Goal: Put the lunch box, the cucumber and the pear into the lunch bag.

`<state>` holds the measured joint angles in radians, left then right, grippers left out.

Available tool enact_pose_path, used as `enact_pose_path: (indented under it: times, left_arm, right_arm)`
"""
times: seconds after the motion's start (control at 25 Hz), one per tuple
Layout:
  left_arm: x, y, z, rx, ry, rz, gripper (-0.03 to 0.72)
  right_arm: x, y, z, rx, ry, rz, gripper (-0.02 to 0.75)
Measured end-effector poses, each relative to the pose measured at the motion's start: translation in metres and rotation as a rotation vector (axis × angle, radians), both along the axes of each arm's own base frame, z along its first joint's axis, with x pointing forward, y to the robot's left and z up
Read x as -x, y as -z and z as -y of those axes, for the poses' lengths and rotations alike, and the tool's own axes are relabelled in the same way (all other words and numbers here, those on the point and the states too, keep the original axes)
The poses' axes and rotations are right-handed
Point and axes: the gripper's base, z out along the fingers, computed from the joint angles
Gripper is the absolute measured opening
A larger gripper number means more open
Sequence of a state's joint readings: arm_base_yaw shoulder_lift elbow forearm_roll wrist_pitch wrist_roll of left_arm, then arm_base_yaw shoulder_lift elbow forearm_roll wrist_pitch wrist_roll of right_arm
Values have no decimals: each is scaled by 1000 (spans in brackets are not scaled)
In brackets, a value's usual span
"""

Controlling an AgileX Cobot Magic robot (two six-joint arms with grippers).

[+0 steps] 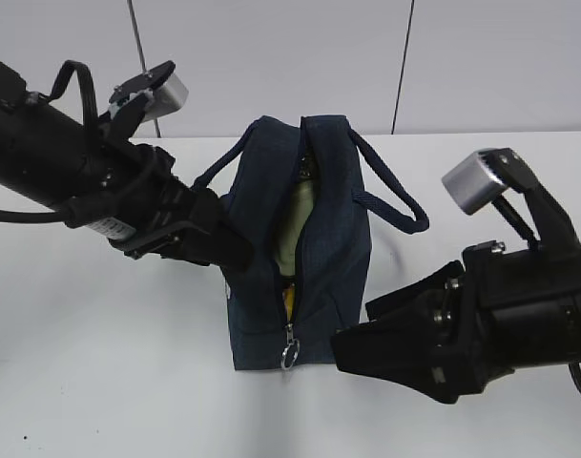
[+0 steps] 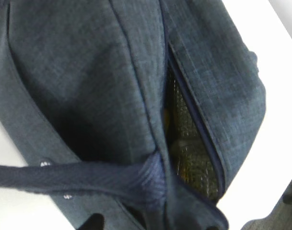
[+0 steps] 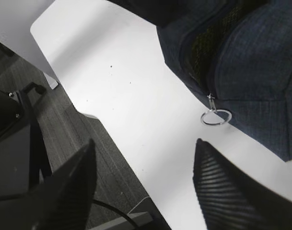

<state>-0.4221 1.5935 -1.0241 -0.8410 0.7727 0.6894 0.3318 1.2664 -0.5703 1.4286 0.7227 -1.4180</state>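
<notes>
Black left gripper (image 1: 235,256) pressed up against the left wall of the lunch bag (image 1: 333,248), fingertips in front of the navy fabric, open, though just how far and whether closing cannot be told. Navy bag upright mid-table (image 1: 80,382), zipper parted, pale green lunch box (image 1: 295,224) showing inside with a sliver of yellow below it, metal ring pull (image 3: 216,117) dangling at the near end. Right gripper (image 3: 146,177) spread wide, gripping nothing, just beside the bag's lower right corner.
</notes>
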Motion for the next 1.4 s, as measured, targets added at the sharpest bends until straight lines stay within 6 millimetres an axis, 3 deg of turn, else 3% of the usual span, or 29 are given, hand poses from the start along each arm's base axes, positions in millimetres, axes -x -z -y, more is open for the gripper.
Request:
enact_pose_path:
  times: [0.24,0.48,0.92,1.4]
  left_arm:
    - [-3,-3,3,41,-7,32,183]
    - [-4,-2,5,64,-15,31,9]
    - [-8,0,9,112,-36,17,-13]
    - [-8,1,9,114,-38,14,-15]
  right_arm:
    - [-1,0,-1,-7,-2,21,492]
    - [-6,12,-3,54,-100,103,465]
    - [-22,49,-12,93,-232,174,416]
    - [-44,92,-18,116,-226,195,405]
